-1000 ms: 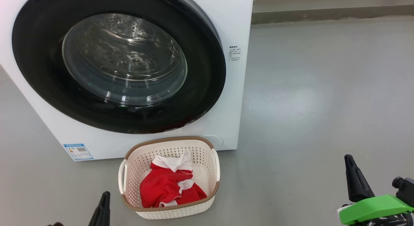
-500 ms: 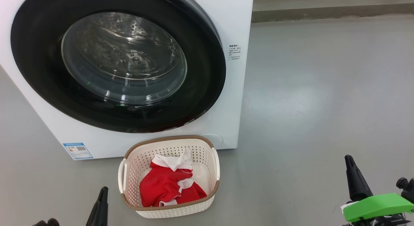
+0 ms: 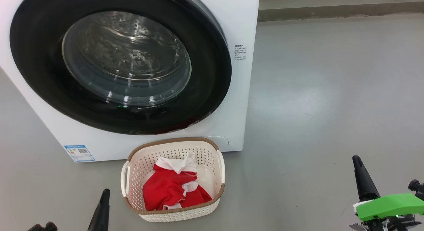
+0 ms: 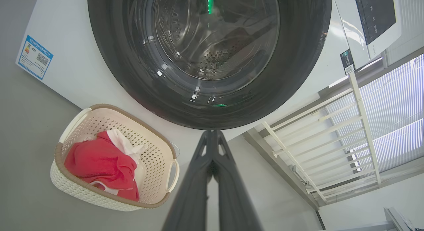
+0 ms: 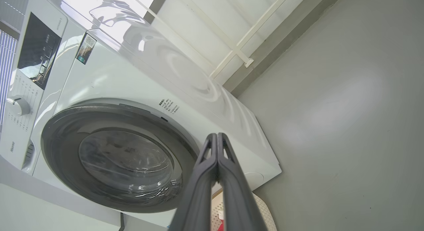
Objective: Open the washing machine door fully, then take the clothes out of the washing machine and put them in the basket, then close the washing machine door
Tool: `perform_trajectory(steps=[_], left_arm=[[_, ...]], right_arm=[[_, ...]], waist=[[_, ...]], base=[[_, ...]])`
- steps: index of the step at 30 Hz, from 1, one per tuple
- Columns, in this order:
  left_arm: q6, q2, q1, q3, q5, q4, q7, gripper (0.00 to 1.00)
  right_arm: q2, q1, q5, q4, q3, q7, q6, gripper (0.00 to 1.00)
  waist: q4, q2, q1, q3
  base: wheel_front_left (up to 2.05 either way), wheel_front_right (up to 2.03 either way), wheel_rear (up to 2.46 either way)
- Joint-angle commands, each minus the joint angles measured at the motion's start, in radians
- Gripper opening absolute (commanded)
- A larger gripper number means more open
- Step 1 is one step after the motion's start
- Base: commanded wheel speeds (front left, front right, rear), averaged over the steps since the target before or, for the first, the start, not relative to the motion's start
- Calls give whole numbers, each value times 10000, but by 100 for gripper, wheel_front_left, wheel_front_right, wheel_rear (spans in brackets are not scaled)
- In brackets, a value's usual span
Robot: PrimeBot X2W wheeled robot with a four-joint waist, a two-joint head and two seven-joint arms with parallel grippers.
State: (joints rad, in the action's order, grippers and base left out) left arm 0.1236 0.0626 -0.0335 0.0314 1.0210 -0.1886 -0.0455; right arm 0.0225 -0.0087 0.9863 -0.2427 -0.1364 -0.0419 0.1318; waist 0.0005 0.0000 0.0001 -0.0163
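Note:
The white washing machine (image 3: pixel 238 92) stands on the floor, and the washing machine door (image 3: pixel 212 92), black-rimmed with a glass window, lies flat against its front. Before it sits the cream basket (image 3: pixel 172 140) with the red and white clothes (image 3: pixel 169 188) inside. My left gripper (image 3: pixel 105 194) is shut, low and just left of the basket. My right gripper (image 3: pixel 357 161) is shut, far right over bare floor. In the left wrist view the shut left gripper (image 4: pixel 212 133) points at the door (image 4: pixel 298 59), with the basket (image 4: pixel 159 148) and clothes (image 4: pixel 99 161) to its left. The right gripper (image 5: pixel 217 135) is shut far to the right of the door (image 5: pixel 59 141).
Grey floor (image 3: pixel 331 92) stretches to the right of the machine up to a wall base (image 3: pixel 331 12). A white railing (image 4: pixel 314 125) and blinds stand beside the machine in the left wrist view. The control panel (image 5: pixel 38 52) and a dial are on the machine's top front.
The whole head picture has shifted slightly upward, so the camera moved. The right arm's green mount has slid a little to the right. Both grippers stay shut.

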Motion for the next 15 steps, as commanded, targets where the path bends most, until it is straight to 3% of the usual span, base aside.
perform_trajectory(steps=[1, 15], left_arm=[[43, 60, 469, 271, 326, 159, 72, 0], [51, 30, 734, 399, 1916, -46, 477, 0]], right_arm=[[173, -482, 363, 220, 136, 92, 4, 0], [202, -626, 2017, 152, 161, 504, 0, 0]], waist=[[0, 0, -1, 6], [-1, 0, -1, 59]], base=[[0, 0, 0], [0, 0, 0]])
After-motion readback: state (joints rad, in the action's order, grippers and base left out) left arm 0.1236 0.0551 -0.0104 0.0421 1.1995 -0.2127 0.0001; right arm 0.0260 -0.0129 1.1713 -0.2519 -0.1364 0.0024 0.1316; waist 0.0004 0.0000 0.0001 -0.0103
